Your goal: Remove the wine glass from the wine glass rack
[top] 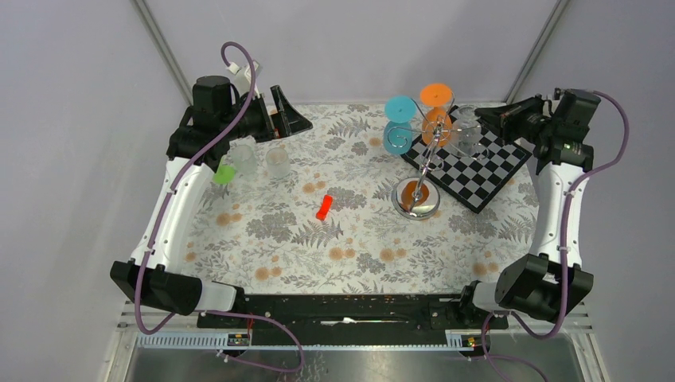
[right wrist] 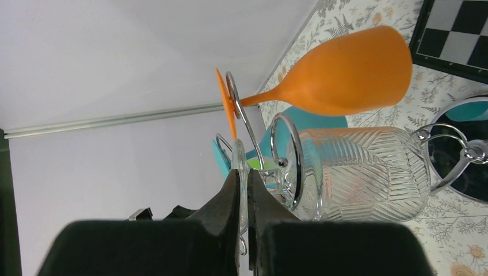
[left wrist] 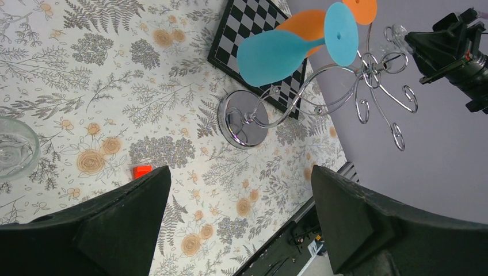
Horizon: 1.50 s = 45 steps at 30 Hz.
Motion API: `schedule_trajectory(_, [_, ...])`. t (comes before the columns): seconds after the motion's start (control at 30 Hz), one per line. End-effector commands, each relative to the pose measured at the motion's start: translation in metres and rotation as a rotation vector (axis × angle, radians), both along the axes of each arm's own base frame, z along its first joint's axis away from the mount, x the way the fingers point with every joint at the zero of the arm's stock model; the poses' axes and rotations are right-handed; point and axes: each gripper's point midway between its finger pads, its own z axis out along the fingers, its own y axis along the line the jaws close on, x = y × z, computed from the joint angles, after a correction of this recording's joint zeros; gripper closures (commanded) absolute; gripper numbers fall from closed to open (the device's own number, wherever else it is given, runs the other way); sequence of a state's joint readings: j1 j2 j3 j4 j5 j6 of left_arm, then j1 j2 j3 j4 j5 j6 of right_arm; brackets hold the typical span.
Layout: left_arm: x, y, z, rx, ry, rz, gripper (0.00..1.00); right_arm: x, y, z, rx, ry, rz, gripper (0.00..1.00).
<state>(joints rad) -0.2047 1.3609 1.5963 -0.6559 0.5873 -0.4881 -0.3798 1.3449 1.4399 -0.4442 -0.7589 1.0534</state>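
Observation:
The silver wine glass rack (top: 415,199) stands right of centre, beside the chequered board; its wire arms carry a teal glass (top: 398,123), an orange glass (top: 436,107) and a clear ribbed wine glass (top: 468,131). My right gripper (top: 487,118) is at the rack's top. In the right wrist view it (right wrist: 243,184) is shut on the thin clear foot of the ribbed glass (right wrist: 368,172), which still hangs in a wire loop (right wrist: 288,149). My left gripper (top: 290,119) is open and empty just left of centre; its wrist view (left wrist: 239,213) shows the rack base (left wrist: 244,121).
A black-and-white chequered board (top: 477,163) lies under and behind the rack. Two clear glasses (top: 277,161) and a green-footed one (top: 224,174) stand under the left arm. A small red object (top: 324,207) lies mid-table.

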Motion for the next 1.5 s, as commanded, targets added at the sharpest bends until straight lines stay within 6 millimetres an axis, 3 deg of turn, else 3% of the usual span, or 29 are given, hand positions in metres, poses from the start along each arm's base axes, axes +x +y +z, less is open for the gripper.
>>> schedule_trajectory(0.0, [0.000, 0.001, 0.023, -0.021, -0.084, -0.002, 0.01, -0.002, 0.024, 0.051, 0.001, -0.198, 0.072, 1.00])
schedule_trajectory(0.6, [0.000, 0.002, 0.024, -0.022, -0.087, 0.003, 0.01, 0.048, 0.008, 0.057, -0.104, -0.293, -0.034, 1.00])
schedule_trajectory(1.07, [0.002, 0.002, 0.029, -0.021, -0.099, 0.005, 0.01, 0.061, -0.010, 0.067, -0.214, -0.312, -0.104, 1.00])
schedule_trajectory(1.23, [0.004, 0.002, 0.032, -0.018, -0.110, 0.004, 0.01, 0.057, -0.014, 0.082, -0.262, -0.325, -0.124, 1.00])
schedule_trajectory(1.37, [0.006, 0.005, 0.030, -0.014, -0.107, 0.014, 0.01, 0.048, -0.013, 0.104, -0.276, -0.370, -0.137, 1.00])
schedule_trajectory(1.47, [0.008, 0.008, 0.029, -0.013, -0.106, 0.019, 0.01, 0.042, -0.002, 0.127, -0.253, -0.443, -0.088, 1.00])
